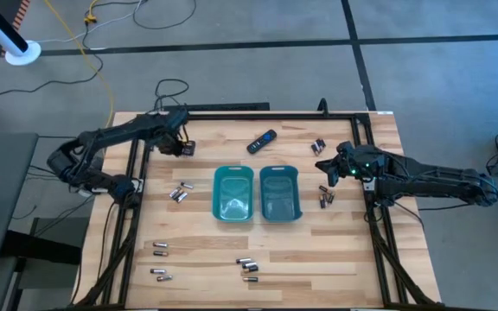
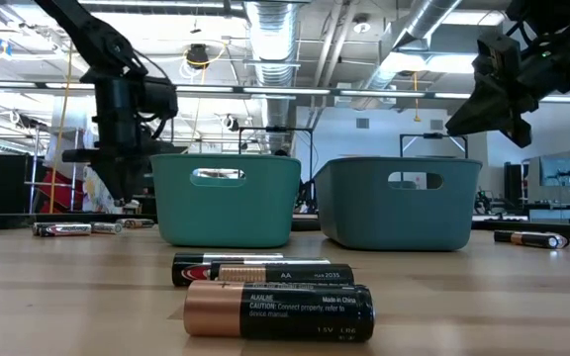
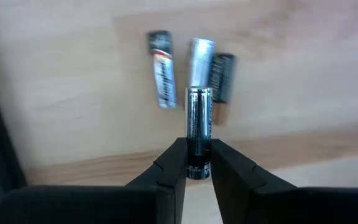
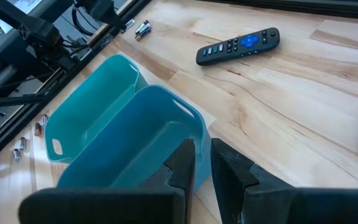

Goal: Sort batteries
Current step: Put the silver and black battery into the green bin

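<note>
The left arm reaches across the far left part of the pale wooden bench [image 1: 335, 250], bent at the elbow, and its left gripper [image 3: 197, 163] hangs above the wood. Its dark fingers [image 3: 174, 163] are narrow and clamp one silvery-grey cylinder battery with dark ends [image 3: 198, 130], which stands out forward between them. Under it, three more small batteries [image 3: 191, 74] lie close together on the bench, two silvery and one dark.

Other batteries lie in small groups: near the left teal plastic tray [image 1: 233, 193], at the near edge [image 1: 247, 266], and beside the right teal plastic tray [image 1: 279, 192]. The two trays stand side by side at the middle.

The right arm stretches in from the right, and the right gripper [image 4: 202, 163] hovers beside the right tray with a narrow gap between its fingers, holding nothing. A black remote with a blue button [image 4: 238, 45] lies behind the trays.
</note>
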Robot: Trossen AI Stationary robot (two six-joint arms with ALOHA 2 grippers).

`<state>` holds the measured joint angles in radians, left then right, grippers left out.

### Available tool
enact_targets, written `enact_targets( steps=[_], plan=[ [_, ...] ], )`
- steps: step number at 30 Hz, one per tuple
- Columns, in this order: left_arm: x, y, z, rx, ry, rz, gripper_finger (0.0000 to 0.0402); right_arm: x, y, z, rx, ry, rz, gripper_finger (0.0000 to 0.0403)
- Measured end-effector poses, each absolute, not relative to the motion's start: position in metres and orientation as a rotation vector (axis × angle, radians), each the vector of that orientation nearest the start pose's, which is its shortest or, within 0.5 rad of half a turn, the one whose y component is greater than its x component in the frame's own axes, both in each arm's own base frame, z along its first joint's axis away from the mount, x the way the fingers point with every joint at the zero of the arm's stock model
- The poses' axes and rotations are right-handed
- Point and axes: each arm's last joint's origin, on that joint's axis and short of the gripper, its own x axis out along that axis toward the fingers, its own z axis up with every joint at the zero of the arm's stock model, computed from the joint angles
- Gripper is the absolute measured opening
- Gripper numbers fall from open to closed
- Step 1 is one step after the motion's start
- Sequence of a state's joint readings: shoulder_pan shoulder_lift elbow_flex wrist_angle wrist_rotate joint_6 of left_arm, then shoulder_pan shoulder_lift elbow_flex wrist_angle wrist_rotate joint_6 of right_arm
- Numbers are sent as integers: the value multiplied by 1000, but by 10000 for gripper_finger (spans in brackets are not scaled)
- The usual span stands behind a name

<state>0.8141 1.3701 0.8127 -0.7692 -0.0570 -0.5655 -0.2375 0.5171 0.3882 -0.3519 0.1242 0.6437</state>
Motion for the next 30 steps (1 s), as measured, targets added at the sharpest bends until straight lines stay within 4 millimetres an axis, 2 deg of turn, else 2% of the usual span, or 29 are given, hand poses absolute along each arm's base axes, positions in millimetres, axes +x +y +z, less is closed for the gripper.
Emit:
enact_targets(
  steps=[8,14,24,30],
  plan=[
    [187,142,193,-855,1051,960,62,122,-33,217,652,352,-498,71],
    [205,132,205,-822,1010,910,62,122,-33,217,652,353,-499,71],
    [222,135,242,-744,917,843,62,122,-33,217,652,353,-499,71],
    [238,127,266,-641,873,740,62,122,-33,217,653,353,-499,71]
  ],
)
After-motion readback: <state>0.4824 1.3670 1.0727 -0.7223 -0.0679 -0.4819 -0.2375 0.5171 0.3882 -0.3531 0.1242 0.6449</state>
